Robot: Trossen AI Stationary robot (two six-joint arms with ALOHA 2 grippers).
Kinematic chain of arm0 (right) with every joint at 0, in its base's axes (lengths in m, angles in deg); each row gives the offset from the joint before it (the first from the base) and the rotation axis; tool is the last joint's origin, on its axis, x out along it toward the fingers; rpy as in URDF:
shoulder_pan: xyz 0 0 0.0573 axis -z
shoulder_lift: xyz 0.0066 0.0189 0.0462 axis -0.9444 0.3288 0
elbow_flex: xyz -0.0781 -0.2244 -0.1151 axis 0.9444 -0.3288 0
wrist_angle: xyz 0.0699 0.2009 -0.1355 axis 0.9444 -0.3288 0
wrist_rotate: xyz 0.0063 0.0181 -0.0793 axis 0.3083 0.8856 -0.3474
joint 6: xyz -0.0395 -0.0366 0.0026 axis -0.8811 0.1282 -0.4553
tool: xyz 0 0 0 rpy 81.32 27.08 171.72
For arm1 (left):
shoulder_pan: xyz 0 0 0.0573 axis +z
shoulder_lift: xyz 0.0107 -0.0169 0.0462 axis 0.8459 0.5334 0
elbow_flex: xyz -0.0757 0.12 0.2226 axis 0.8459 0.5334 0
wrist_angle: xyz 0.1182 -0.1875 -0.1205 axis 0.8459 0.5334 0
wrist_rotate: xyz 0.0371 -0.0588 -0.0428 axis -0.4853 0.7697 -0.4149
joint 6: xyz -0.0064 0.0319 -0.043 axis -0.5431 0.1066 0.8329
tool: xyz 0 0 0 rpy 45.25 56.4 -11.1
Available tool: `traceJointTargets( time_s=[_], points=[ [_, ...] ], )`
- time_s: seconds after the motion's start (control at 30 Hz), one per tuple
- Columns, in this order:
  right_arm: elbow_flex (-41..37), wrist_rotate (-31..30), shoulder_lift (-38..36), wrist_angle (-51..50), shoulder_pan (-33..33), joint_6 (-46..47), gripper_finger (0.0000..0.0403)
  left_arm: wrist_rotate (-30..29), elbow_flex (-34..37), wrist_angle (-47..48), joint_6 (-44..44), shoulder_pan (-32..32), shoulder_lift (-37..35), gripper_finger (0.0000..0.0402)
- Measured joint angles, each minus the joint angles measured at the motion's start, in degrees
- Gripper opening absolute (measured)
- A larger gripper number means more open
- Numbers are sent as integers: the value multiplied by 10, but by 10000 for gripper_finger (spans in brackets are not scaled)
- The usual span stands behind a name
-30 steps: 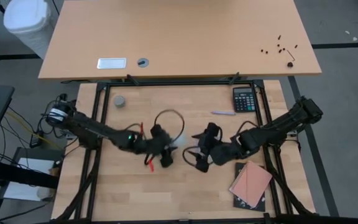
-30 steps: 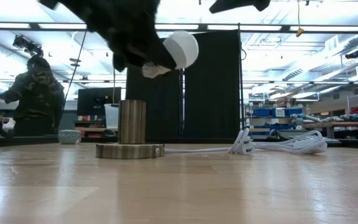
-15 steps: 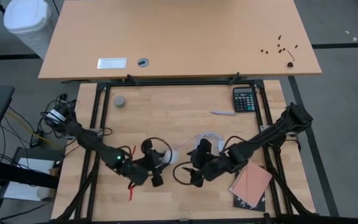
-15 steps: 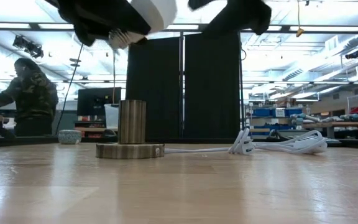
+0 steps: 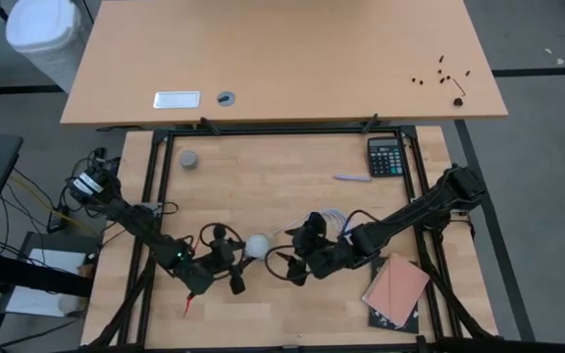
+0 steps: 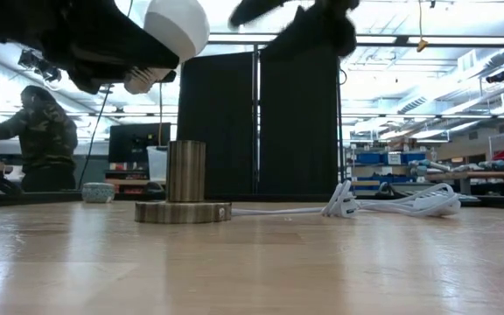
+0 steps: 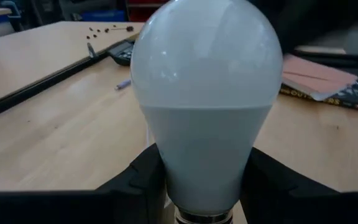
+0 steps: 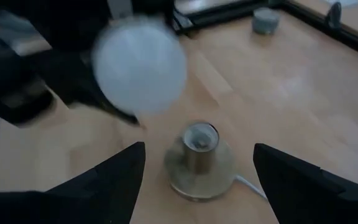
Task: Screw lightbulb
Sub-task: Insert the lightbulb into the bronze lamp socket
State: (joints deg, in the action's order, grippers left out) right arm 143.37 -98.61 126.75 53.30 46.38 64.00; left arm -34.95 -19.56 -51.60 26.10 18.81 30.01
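The white lightbulb [image 5: 257, 245] is held in my left gripper [image 5: 236, 259], near the table's middle and high above it. In the low view the lightbulb [image 6: 175, 26] hangs tilted above and left of the brass lamp base [image 6: 183, 188], which stands on the table. My right gripper [image 5: 300, 261] is open and empty just right of the bulb. Its wrist view looks down on the base's open socket [image 8: 199, 140], with the bulb [image 8: 140, 65] off to one side above it. In the high view the arms hide the base. My left gripper pinches the lightbulb's narrow neck [image 7: 201, 180], just above the grey screw end [image 7: 201, 218], between its two fingers [image 7: 138, 186]. The round end points away from the wrist. The bulb is lifted clear and tilted, round end up, screw end [image 6: 140, 80] pointing down and to the left.
The base's white cord [image 6: 392, 203] lies bunched on the table to the right of the base. A calculator [image 5: 385, 155], a pen [image 5: 353, 178] and a small grey cap [image 5: 189, 159] lie at the back. A pink notebook [image 5: 395, 289] lies front right. A person [image 6: 46, 131] stands beyond the table.
My left gripper has carried the lightbulb toward the table's near left, away from over the base; the bulb stays tilted in the hold. My right gripper has also moved toward the near edge and a little left, staying open.
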Motion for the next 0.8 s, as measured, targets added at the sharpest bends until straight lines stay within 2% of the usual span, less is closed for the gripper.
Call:
traceJointTargets(
  time_s=[0.13, 0.3, 0.47, 0.53, 0.8],
  points=[
    [0, 16, 30, 40, 18, -13, 309, -1, 31, -77, -40, 11, 0, 163],
    [0, 16, 41, 62, 42, -25, 309, 32, 54, -142, -86, 28, 0, 163],
    [0, 28, 41, 81, 57, -48, 309, 92, 58, -137, -88, 61, 0, 163],
    [0, 45, 41, 84, 62, -52, 309, 103, 58, -138, -88, 72, 0, 163],
    [0, 47, 41, 82, 65, -56, 309, 134, 58, -139, -98, 98, 0, 163]
  ],
)
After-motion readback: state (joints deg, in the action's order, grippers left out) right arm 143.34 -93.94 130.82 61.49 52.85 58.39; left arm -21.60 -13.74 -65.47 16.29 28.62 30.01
